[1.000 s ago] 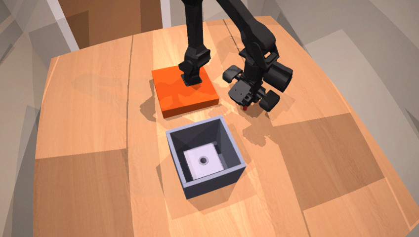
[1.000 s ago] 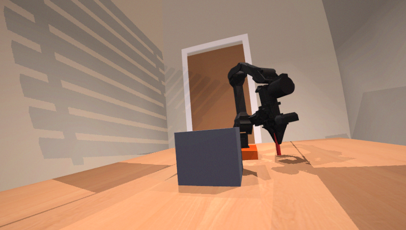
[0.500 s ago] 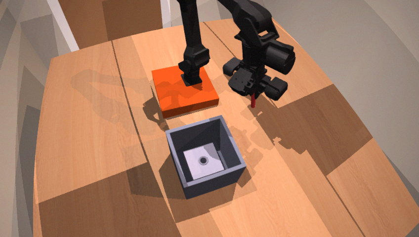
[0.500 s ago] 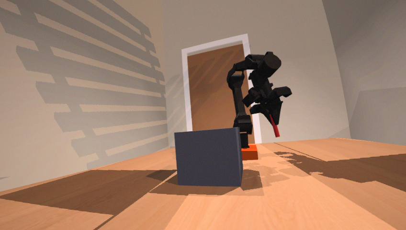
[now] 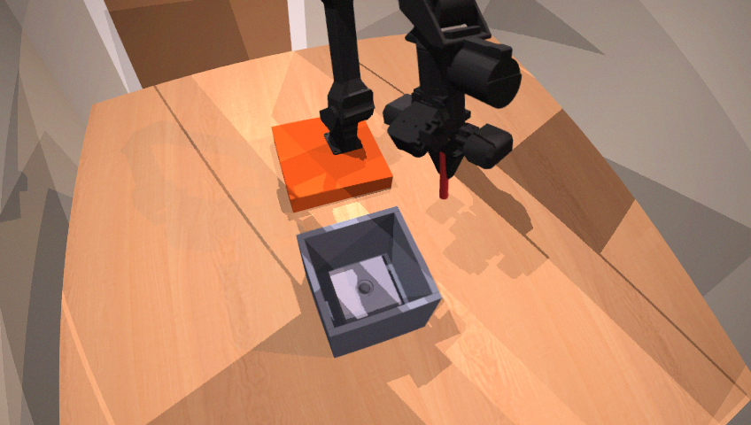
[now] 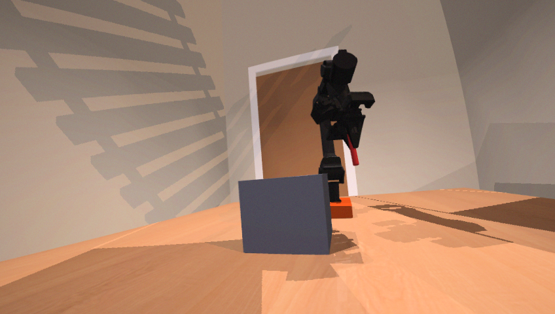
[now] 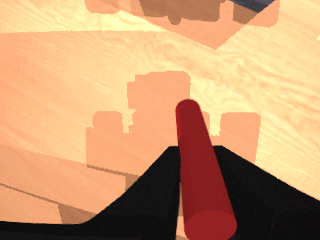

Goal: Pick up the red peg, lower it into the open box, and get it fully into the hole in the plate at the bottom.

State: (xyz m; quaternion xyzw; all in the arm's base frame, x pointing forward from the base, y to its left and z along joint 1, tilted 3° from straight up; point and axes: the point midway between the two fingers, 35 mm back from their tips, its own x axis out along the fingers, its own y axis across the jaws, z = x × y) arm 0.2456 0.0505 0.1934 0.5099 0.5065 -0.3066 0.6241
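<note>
Gripper (image 5: 446,167) (image 6: 353,140) (image 7: 194,155) of the black arm is closed on the slim red cylindrical peg (image 5: 444,181) (image 6: 353,153) (image 7: 197,165), so I've got it up off the wooden tabletop (image 5: 174,295) (image 6: 408,280) (image 7: 50,75), hanging well apart from the box, to the right and on the far side of it in the top view. It's leaning in the exterior view, lower end out to the right.

The open-topped blue-grey box (image 5: 387,331) (image 6: 284,216) (image 7: 252,4) has a pale square plate (image 5: 344,295) at the bottom with one round hole (image 5: 364,287) near its middle. No peg in there yet.

For the carry, I'd stay high until the peg's low end is past the rim, then go left and nearer and get it upright over the hole before dropping down. Those walls look deep, so the bulky wrist bits could bump the rim. Go slow at the hole; a tilted peg would probably jam or land on the plate. Don't let go until it's properly started.

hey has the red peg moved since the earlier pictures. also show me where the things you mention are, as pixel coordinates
Yes. The red peg (image 5: 444,181) (image 6: 353,153) (image 7: 202,165) has risen: in the exterior view its lower tip is now above the top edge of the box (image 5: 368,342) (image 6: 284,218), where a second ago it was below.
</note>
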